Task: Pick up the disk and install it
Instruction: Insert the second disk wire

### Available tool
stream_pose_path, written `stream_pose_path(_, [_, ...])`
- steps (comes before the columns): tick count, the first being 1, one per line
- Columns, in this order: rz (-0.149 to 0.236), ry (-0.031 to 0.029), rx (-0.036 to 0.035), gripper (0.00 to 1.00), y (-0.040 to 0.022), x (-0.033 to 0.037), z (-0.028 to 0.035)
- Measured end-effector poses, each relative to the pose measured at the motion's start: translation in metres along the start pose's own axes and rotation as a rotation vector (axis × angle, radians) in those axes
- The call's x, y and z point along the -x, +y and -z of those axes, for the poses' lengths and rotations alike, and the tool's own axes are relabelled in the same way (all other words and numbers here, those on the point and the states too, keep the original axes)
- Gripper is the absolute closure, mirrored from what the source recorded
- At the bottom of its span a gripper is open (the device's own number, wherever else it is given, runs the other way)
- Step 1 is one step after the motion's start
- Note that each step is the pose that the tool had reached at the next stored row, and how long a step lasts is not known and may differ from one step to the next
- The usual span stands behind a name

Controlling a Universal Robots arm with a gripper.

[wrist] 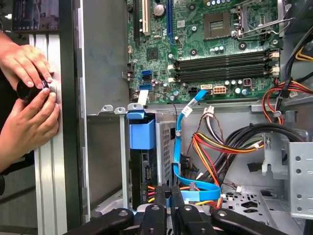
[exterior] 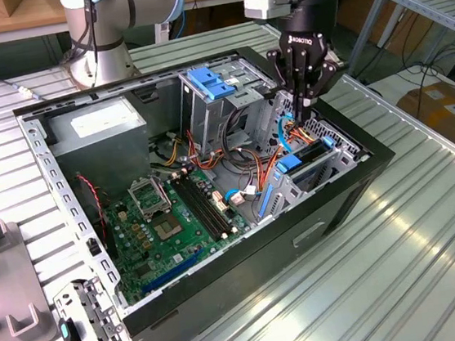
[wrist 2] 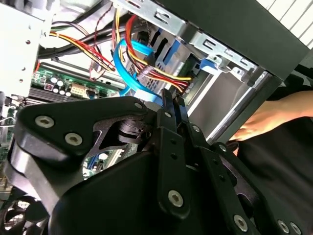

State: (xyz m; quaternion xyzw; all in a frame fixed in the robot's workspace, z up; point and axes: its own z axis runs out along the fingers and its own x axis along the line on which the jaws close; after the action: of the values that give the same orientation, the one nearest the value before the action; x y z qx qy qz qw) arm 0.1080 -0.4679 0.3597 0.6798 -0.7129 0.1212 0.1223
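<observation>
The disk [exterior: 292,164] stands on edge inside the low drive bay at the end of the open computer case on the exterior view's right. Its blue carrier frame [wrist: 142,130] faces up, with the dark drive body [wrist: 145,172] below it. The blue frame [wrist 2: 211,65] also shows past the fingers in the second wrist view. My gripper [exterior: 297,111] hangs just above the bay, over a bundle of cables and a little to one side of the disk. Its two black fingers [wrist: 175,196] are nearly closed with something thin between them, and the gripper [wrist 2: 172,98] looks the same there.
A blue flat cable [wrist: 182,125] and orange-red wires [wrist: 210,144] lie right under the fingers. A tall metal cage with a blue latch [exterior: 213,83], the grey power-supply box [exterior: 103,125] and the motherboard [exterior: 167,218] fill the case. A person's hands [wrist: 27,98] rest beside the case wall.
</observation>
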Motion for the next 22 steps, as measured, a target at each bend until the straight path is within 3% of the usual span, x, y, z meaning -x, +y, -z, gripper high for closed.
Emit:
stream_pose_path(3, [0.001,-0.0059,-0.0010,0.84,0.0004,-0.0050,-0.0022])
stream_pose_path(9, [0.004,-0.0094,-0.0050,0.84,0.0004,-0.0122,-0.0052])
stream_pose_path(19, [0.004,-0.0098,-0.0051,0.84,0.0004,-0.0123,-0.0052])
stream_pose_path(22, [0.004,-0.0131,-0.0049,0.84,0.0004,-0.0126,-0.0053])
